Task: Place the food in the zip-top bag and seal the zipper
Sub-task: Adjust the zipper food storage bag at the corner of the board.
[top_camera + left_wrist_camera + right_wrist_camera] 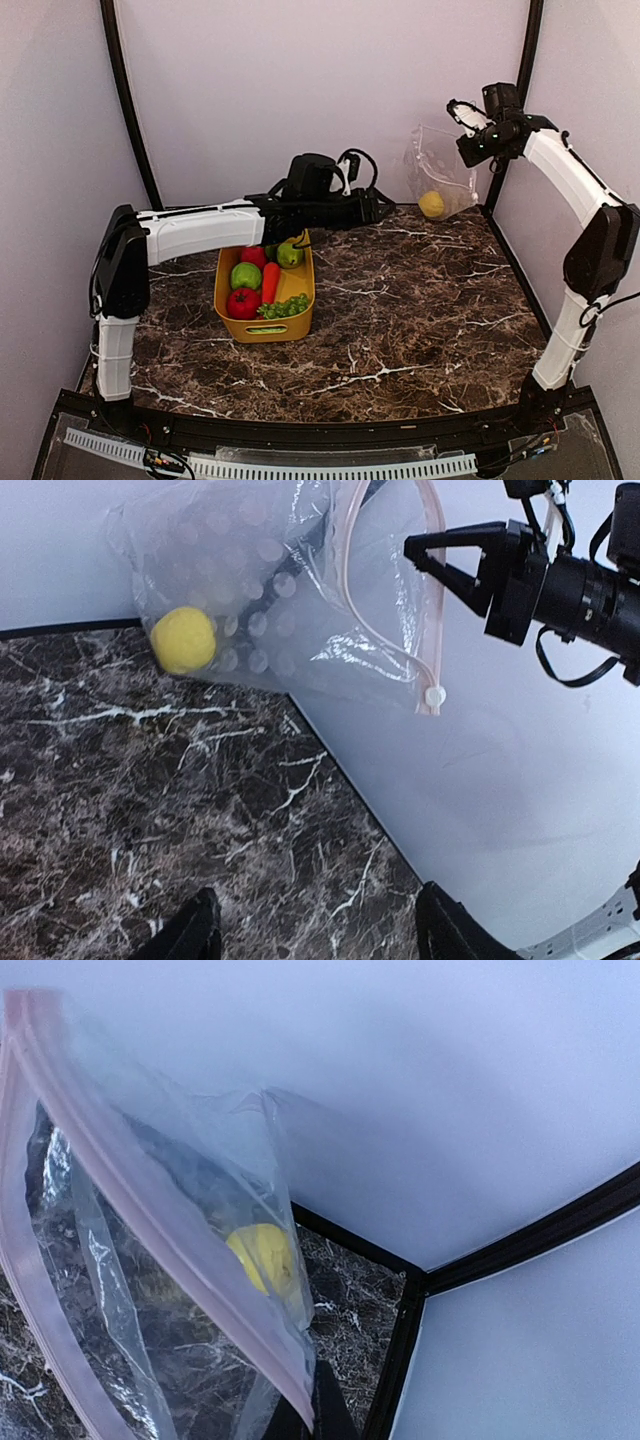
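Right tool [462, 112] gripped the bag [440, 175] high, far right, so its mouth hung open; left tool [315, 925] stood wide, empty

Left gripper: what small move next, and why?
Probably swing the left gripper over the yellow tub: its jaws are open and empty, the lemon lies in the zip-top bag held up by the right gripper, and pear, carrot and grapes wait there.

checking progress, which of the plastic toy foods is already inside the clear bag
The round yellow plastic lemon: it alone lies inside the clear dotted plastic bag, at its bottom. The other toy foods sit in the yellow plastic tub.
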Available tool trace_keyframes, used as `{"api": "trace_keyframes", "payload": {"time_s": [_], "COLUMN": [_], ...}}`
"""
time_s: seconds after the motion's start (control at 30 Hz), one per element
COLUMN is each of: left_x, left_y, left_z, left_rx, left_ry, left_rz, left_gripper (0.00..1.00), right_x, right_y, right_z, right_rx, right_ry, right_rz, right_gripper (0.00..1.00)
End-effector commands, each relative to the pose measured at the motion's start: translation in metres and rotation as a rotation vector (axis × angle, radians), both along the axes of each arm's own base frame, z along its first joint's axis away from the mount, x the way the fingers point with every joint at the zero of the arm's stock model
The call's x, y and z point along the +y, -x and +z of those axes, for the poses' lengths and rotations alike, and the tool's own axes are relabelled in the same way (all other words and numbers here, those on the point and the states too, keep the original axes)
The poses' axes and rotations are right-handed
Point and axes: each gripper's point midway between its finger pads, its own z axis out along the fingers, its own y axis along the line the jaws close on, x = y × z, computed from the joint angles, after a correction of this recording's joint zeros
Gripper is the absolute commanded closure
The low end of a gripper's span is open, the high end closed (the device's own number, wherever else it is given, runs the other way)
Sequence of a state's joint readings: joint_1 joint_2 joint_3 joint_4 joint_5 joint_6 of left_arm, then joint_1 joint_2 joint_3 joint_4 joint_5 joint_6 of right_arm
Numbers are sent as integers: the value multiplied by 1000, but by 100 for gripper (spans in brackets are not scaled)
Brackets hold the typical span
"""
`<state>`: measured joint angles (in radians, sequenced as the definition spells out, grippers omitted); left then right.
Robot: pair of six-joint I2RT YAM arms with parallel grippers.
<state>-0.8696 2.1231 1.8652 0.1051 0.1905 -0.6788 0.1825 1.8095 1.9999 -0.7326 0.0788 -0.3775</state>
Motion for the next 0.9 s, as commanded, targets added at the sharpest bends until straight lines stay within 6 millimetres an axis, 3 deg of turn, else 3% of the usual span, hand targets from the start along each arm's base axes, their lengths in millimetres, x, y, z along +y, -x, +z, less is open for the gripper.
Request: {"api": "trace_keyframes", "payload": {"time_s": [0.0, 0.17, 0.2, 0.23, 0.27, 0.37, 0.63, 0.87], "left_x": [32, 85, 96, 107, 117, 148, 210, 221], "left_y": [21, 37, 37, 42, 43, 52, 72, 84], "left_z": [6, -20, -14, -27, -22, -41, -65, -89], "left_rx": [-29, -16, -40, -16, -32, 0, 41, 108], "left_ry": [-87, -292, -319, -379, -407, -550, -824, -896], "left_rz": [13, 82, 111, 120, 143, 180, 235, 204], "left_gripper": [34, 34, 34, 34, 34, 33, 33, 28], "right_x": [15, 63, 73, 82, 90, 105, 120, 132], "right_y": [6, 36, 44, 52, 59, 75, 94, 100], "right_z": [-4, -50, -59, -67, -73, -86, -81, -80], "right_rx": [-14, 106, 133, 157, 173, 210, 210, 215], "right_ry": [-10, -17, -24, -30, -30, -27, -59, -93], "right_rz": [47, 199, 237, 269, 295, 347, 421, 467], "right_gripper": [100, 100, 100, 100, 100, 100, 100, 100]}}
